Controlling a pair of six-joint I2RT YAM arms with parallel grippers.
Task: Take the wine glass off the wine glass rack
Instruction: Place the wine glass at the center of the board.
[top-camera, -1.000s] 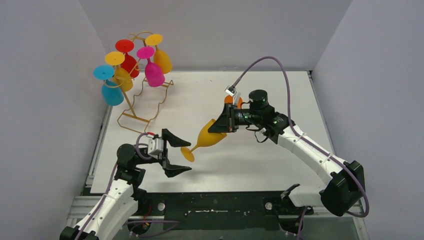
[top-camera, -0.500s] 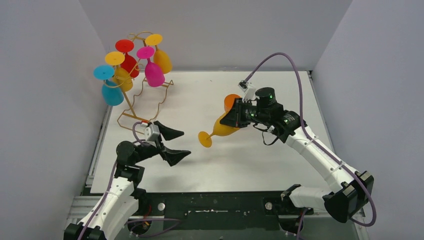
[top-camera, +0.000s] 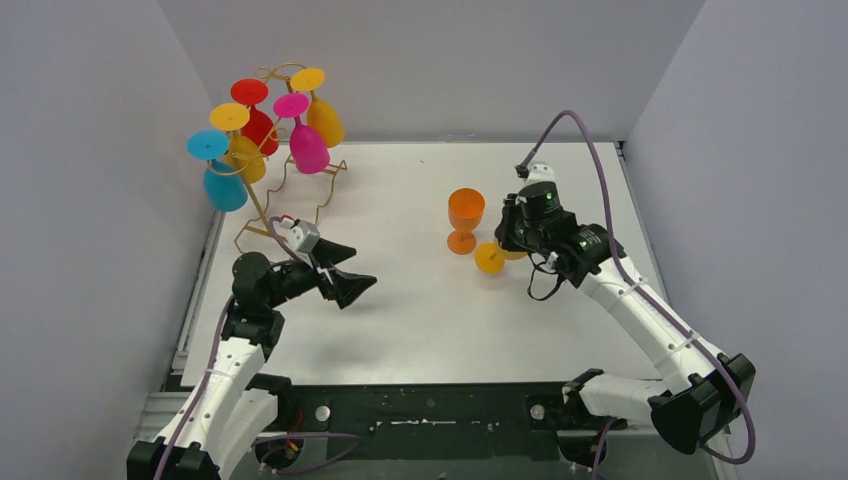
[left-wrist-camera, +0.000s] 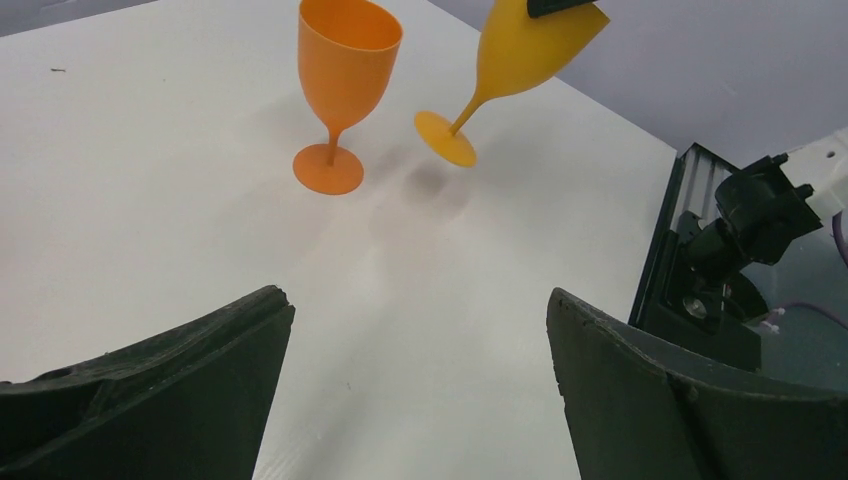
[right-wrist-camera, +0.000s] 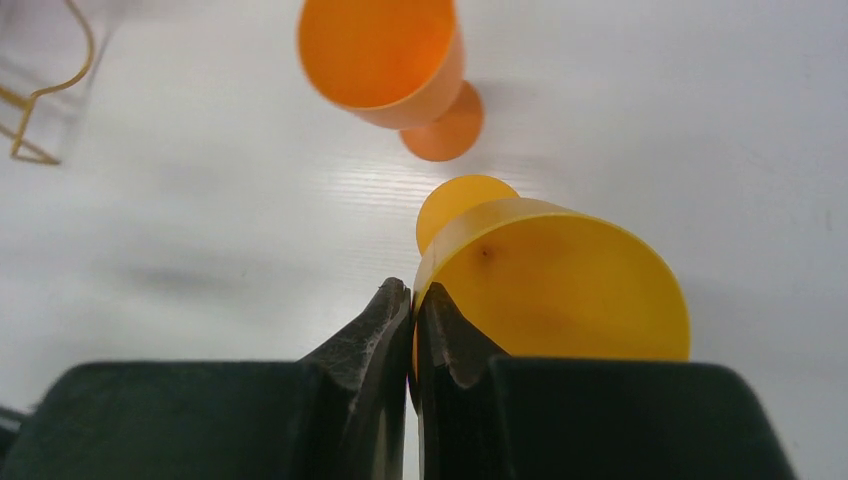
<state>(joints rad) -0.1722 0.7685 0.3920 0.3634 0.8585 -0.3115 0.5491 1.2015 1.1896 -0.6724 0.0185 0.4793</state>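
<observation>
The yellow wine glass (right-wrist-camera: 560, 290) was off the wine glass rack (top-camera: 258, 205) and hung tilted from the right gripper (right-wrist-camera: 412, 295). The fingers were pressed nearly together on the wall of its bowl at the rim, one inside and one outside. The stem slanted down and away from the fingertips, and the foot sat low over the table (top-camera: 400, 320). In the left wrist view its shadow lay apart from it, so it seemed not yet set down. Just beyond the foot, ahead of the gripper, an orange glass (top-camera: 465, 215) stood upright on its base, near the yellow one but not touching it.

The glass looked like opaque plastic: likely light, stiff and smooth-skinned, not prone to shatter but apt to swivel in a thin rim pinch. A grip on the bowl wall suits carrying it. For standing it up, the foot should land flat before the fingers let go, or it may tip against its orange neighbour.

The left gripper (top-camera: 362, 268) hovered with its fingers spread wide and nothing between them. The rack stood behind and to its left, with five coloured glasses (top-camera: 308, 148) hanging upside down from the hooks.
</observation>
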